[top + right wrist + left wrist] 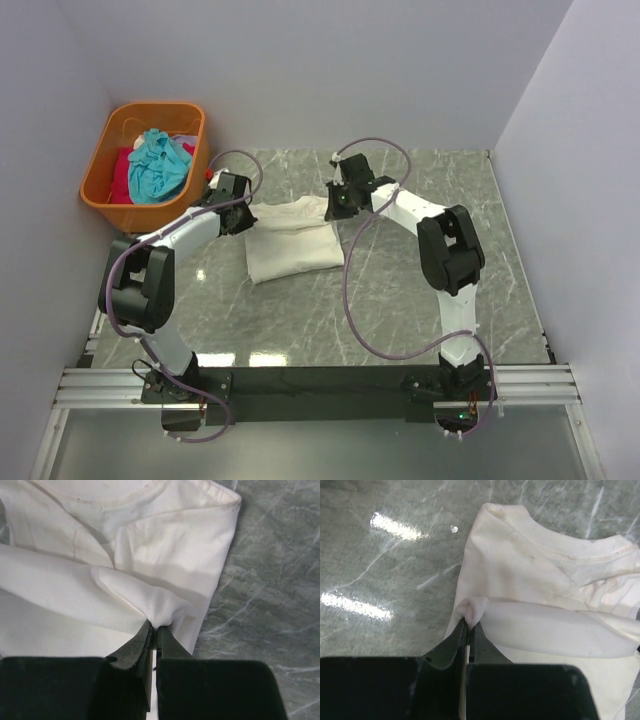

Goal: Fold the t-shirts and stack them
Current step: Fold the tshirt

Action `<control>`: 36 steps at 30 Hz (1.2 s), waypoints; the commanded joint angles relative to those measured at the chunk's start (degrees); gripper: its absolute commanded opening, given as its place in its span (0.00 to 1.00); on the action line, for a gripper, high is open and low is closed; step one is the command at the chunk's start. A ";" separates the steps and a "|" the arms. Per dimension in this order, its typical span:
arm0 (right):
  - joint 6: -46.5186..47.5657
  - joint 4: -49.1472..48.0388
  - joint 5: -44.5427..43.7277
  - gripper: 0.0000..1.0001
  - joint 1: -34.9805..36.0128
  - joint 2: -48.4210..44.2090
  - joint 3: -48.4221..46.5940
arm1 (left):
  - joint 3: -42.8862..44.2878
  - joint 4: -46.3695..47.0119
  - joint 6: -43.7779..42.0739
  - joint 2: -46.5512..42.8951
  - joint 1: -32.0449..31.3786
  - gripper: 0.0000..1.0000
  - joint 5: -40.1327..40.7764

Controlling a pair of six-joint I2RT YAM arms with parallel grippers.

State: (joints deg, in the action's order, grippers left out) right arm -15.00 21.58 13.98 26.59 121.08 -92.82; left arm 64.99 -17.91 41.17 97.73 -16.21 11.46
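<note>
A large cream t-shirt (293, 240) lies partly folded on the marble table, collar toward the back. My left gripper (243, 212) is shut on a pinch of its left edge (472, 611), lifting a fold of cloth. My right gripper (336, 205) is shut on a pinch of its right edge (162, 615). The raised fold spans between both grippers above the collar part (125, 510). A teal t-shirt (157, 165) and a red t-shirt (122, 172) lie bunched in the orange basket (115, 210).
The orange basket stands at the back left against the wall. White walls close the left, back and right sides. The marble table (400, 290) shows around the shirt. Cables loop from both arms.
</note>
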 commanded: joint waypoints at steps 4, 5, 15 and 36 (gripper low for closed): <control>-1.25 -10.15 -4.04 0.00 -1.19 -7.78 4.66 | -1.18 6.74 -1.70 -2.55 0.39 0.01 1.89; -1.34 -11.29 -4.22 0.00 -1.19 -8.05 5.10 | -1.44 7.53 -1.79 -2.72 0.39 0.01 1.72; -3.19 -17.81 -7.12 0.00 -1.71 -11.39 11.43 | -2.77 11.85 -3.37 -4.75 0.39 0.01 1.10; -4.42 -16.40 -6.16 0.32 -2.07 -9.88 11.34 | 0.31 11.15 -3.73 1.08 0.04 0.41 0.75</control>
State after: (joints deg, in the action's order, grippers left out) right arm -19.29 7.57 9.10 25.63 115.92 -82.13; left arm 63.37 -5.91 37.89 103.44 -16.21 10.96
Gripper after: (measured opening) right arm 0.292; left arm 0.371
